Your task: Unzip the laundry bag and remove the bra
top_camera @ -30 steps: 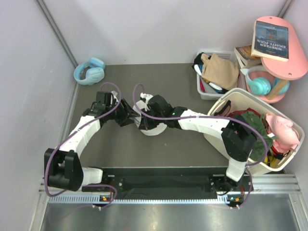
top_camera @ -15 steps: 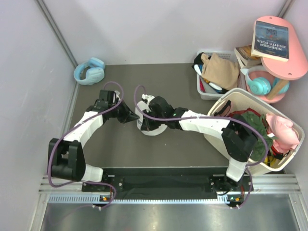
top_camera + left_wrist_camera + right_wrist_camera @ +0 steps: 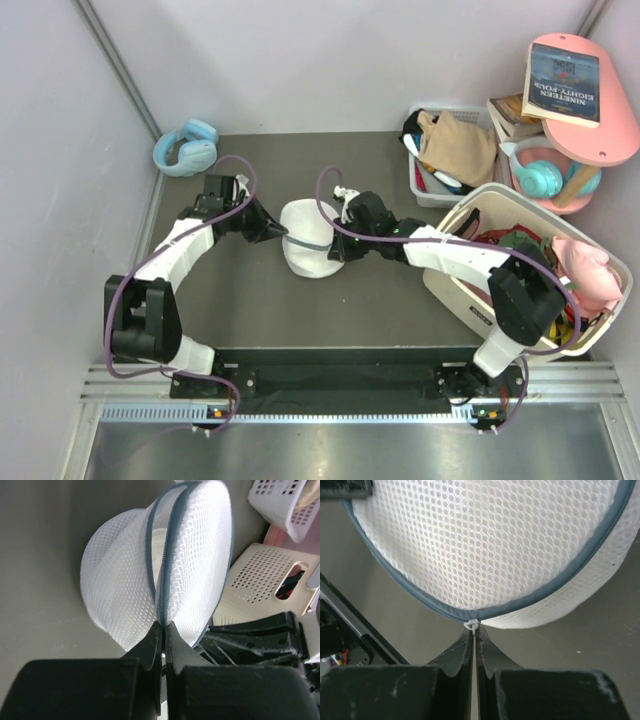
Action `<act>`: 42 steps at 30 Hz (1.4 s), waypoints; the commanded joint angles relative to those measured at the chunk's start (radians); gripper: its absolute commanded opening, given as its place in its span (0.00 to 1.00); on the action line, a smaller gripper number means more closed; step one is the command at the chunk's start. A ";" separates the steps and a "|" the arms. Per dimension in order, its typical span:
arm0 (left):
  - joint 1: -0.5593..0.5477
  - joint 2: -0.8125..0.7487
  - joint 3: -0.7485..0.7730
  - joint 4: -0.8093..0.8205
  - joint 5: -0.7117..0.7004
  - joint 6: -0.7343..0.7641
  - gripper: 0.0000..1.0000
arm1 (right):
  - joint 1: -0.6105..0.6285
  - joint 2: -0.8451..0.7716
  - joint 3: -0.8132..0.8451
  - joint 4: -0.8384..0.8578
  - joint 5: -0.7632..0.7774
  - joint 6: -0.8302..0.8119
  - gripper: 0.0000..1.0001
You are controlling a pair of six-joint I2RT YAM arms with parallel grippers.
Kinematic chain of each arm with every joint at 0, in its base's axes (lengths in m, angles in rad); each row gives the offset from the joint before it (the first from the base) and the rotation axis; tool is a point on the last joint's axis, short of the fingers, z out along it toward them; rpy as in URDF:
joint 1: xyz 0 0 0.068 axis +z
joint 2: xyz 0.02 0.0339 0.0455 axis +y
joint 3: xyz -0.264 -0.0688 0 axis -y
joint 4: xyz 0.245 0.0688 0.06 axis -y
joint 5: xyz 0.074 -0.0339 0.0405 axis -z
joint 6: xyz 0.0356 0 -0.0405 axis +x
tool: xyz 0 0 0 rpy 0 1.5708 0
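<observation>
The laundry bag (image 3: 306, 240), a round white mesh pouch with a grey-blue zip rim, stands between my two grippers on the dark table. My left gripper (image 3: 283, 233) is shut on the rim at the bag's left edge; in the left wrist view its jaws (image 3: 163, 625) pinch the zip seam. My right gripper (image 3: 336, 247) is shut on the small white zip pull (image 3: 472, 625) at the bag's right edge. The zip gapes above the left jaws, and a strip of cream fabric (image 3: 158, 555) shows inside, likely the bra. The rest of it is hidden.
A big white basket (image 3: 470, 290) of clothes stands at the right, close behind the right arm. A small grey crate (image 3: 425, 185) with a tan cloth sits behind it. Blue headphones (image 3: 187, 148) lie at the back left. A pink shelf (image 3: 600, 145) with books is at the far right.
My left gripper has closed on the bag's rim. My right gripper has moved right with the zip pull, uncovering the bag, which now sits up between the two grippers.
</observation>
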 commanded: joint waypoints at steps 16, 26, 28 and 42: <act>0.012 0.136 0.301 -0.174 -0.143 0.194 0.80 | 0.112 0.147 0.223 -0.038 -0.076 -0.028 0.00; 0.012 -0.101 0.005 -0.076 -0.056 0.047 0.77 | 0.144 0.245 0.338 -0.038 -0.118 -0.018 0.00; 0.012 -0.110 -0.029 -0.037 -0.051 0.032 0.75 | 0.148 0.248 0.344 -0.041 -0.118 -0.019 0.00; 0.012 0.006 -0.011 0.003 -0.044 0.041 0.15 | 0.150 0.211 0.304 -0.032 -0.102 -0.015 0.00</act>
